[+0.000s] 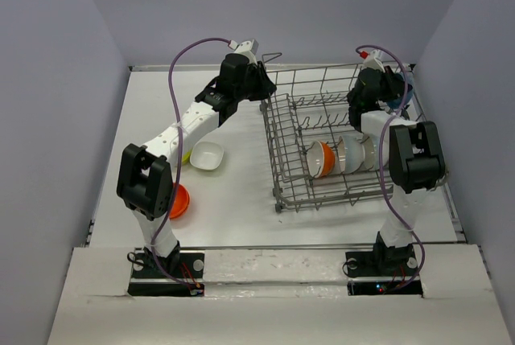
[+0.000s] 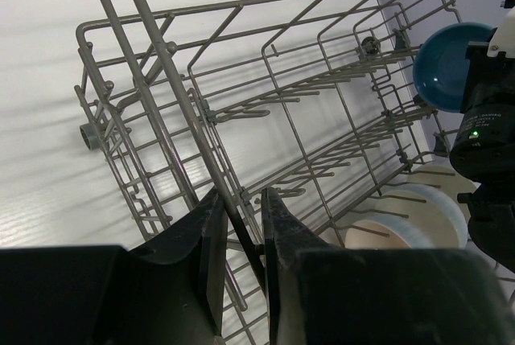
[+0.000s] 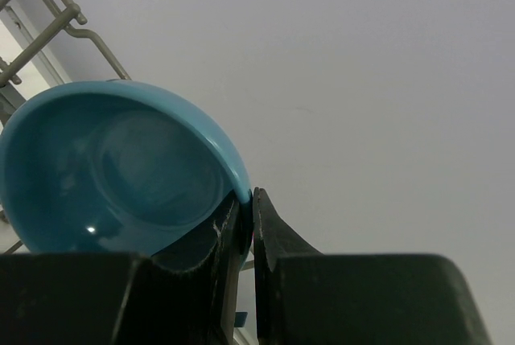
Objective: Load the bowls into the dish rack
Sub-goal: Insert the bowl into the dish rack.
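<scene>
Right jaws pinch blue bowl over dish rack

Nearly shut, they grip its rim above the rack's far right corner. Left jaws clamp a rack wire, slightly apart. Inside stand an orange bowl and white bowls.

Left arm: reaches from its base toward one o'clock in the top view, elbow raised near the base, wrist at the far end. My left gripper has its jaws drawn in on a wire of the dish rack.

Right arm: extends toward twelve o'clock, elbow high, forearm carried onward. My right gripper pinches the rim of the blue bowl, jaws nearly together.
</scene>
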### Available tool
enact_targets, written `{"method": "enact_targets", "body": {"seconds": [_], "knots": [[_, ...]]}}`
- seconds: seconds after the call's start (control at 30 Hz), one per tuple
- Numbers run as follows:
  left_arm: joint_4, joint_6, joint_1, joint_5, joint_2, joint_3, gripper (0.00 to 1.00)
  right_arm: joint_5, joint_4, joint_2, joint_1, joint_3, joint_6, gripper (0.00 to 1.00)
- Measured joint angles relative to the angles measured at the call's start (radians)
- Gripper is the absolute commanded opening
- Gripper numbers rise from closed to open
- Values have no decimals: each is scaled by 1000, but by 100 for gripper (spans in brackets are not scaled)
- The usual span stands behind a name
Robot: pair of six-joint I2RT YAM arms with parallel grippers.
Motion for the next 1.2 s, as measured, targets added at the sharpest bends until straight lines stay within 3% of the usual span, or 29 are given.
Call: {"method": "enact_targets", "body": {"seconds": [1.2], "knots": [[0, 0, 0, 0, 0, 0, 0, -55, -82, -52, 71, -66, 41, 27]]}}
